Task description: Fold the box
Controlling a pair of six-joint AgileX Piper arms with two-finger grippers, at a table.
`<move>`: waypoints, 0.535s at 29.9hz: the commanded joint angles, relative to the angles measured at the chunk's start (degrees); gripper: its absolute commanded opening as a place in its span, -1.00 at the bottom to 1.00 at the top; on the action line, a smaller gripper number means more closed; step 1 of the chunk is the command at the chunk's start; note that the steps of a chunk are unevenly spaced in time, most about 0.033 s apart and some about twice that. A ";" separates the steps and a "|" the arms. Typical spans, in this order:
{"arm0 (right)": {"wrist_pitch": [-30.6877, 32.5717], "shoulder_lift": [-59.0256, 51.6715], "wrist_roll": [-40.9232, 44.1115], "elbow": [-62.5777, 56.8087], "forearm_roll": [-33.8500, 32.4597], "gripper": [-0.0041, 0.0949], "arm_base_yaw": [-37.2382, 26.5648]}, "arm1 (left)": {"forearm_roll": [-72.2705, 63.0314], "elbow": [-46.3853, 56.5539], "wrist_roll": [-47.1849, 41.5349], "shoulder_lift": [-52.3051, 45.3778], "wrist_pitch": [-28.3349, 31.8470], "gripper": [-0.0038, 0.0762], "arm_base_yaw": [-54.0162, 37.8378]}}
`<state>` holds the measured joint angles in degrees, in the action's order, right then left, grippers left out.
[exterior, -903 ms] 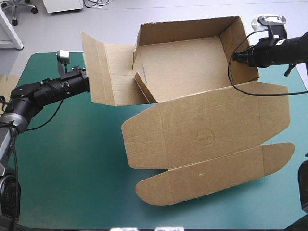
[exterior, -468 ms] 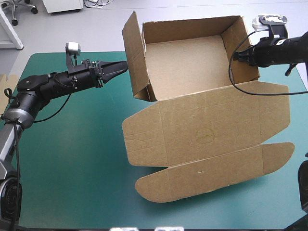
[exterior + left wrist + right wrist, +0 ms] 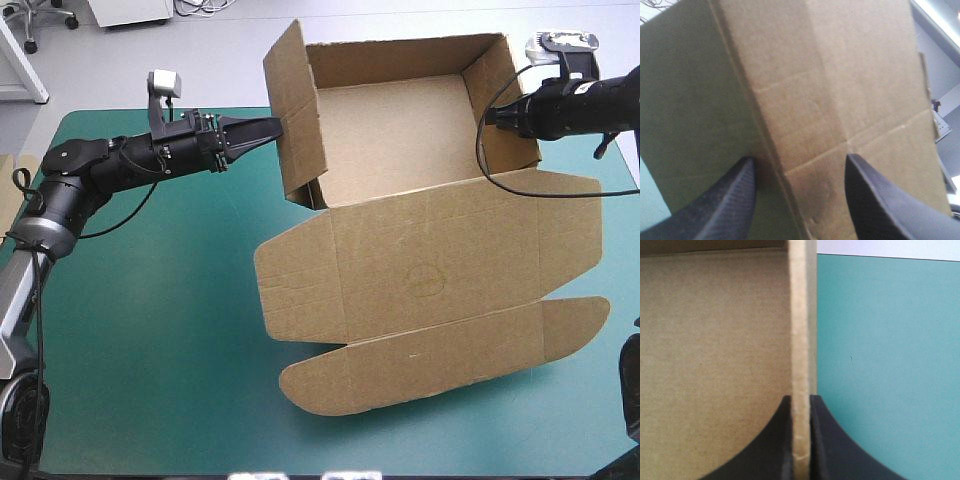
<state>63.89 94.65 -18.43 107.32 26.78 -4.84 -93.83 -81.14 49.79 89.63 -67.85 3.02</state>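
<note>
Standing up the walls of the brown box (image 3: 400,140), which lies between the two grippers, seems the step in hand; its lid (image 3: 440,270) lies flat. The left wall (image 3: 297,110) rests against the left gripper (image 3: 800,162), whose fingers (image 3: 730,205) are spread. The right gripper (image 3: 800,400) pinches the right wall (image 3: 801,340). Next, the left wall likely needs tucking inward.

Ahead of my left gripper (image 3: 800,160), jaws apart, the raised side wall of the brown cardboard box (image 3: 840,75) blocks everything, no gap fwd. My right gripper (image 3: 801,399) pinches the opp. wall: box interior one side, bare teal-green table cover (image 3: 880,365) the other.
</note>
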 commanded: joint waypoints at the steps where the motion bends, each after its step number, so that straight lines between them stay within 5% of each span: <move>1: -2.86 -2.68 1.34 1.89 2.75 -0.93 -0.32 | 1.18 -4.27 -3.14 -2.49 2.84 0.08 1.20; 16: -1.77 -2.68 6.38 1.89 -3.18 -0.92 4.49 | 19.85 -12.51 -15.37 -2.03 8.95 0.08 4.61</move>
<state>64.89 94.65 -13.33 107.32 21.81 -0.98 -72.24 -90.95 37.09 89.59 -59.72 7.24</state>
